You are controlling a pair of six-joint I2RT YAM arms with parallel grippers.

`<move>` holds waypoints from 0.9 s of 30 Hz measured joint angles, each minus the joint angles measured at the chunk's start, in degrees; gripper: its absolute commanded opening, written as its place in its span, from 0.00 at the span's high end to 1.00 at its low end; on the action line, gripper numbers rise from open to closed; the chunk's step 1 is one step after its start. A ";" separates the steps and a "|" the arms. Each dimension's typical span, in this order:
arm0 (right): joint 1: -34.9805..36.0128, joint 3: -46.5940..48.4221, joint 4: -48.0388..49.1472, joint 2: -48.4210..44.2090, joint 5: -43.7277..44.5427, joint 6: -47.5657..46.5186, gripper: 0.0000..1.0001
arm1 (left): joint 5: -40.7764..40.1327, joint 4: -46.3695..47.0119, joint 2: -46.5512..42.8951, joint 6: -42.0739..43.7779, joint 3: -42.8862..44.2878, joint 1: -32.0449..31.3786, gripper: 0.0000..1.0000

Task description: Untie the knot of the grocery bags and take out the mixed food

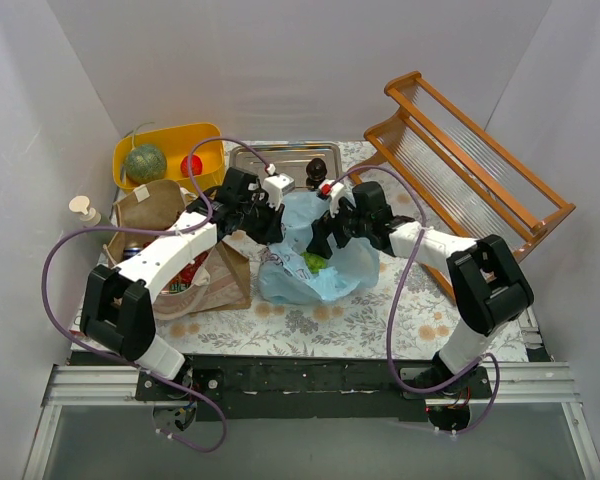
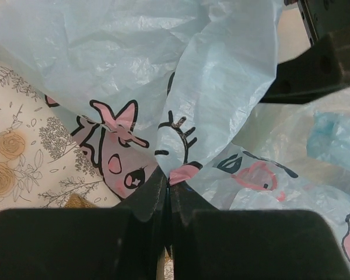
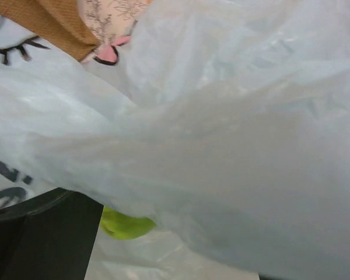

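Observation:
The light blue plastic bag (image 1: 315,265) with cartoon print lies crumpled at the table's middle. My left gripper (image 1: 278,222) reaches it from the left and is shut on a pinched fold of its film (image 2: 178,146). From the right, my right gripper (image 1: 325,238) sits against the bag's top, jaws wide apart, with loose film (image 3: 221,134) draped across the gap. Only one of its fingers (image 3: 41,233) shows. A green item (image 3: 125,224) lies inside the bag. The brown paper bag (image 1: 165,215) stands at the left with a red packet (image 1: 190,270) in it.
A yellow tub (image 1: 205,135) at the back left holds a green melon (image 1: 145,160) and a red item (image 1: 191,165). Behind the bag lies a metal tray (image 1: 280,158) with a dark round item (image 1: 317,168). A wooden rack (image 1: 470,180) fills the right. A pump bottle (image 1: 83,210) stands far left.

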 measured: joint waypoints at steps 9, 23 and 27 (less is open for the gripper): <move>10.58 -6.64 2.71 -3.45 6.25 3.17 0.02 | 0.92 -0.33 -0.55 -1.07 -2.54 0.00 1.00; 12.28 -7.41 3.34 -2.03 22.40 -4.52 0.02 | 2.08 -0.24 -1.62 -1.60 -4.02 0.04 1.00; 12.28 -9.38 1.77 -3.39 23.69 -5.64 0.02 | 2.10 0.02 -1.75 -1.60 -4.26 0.04 1.00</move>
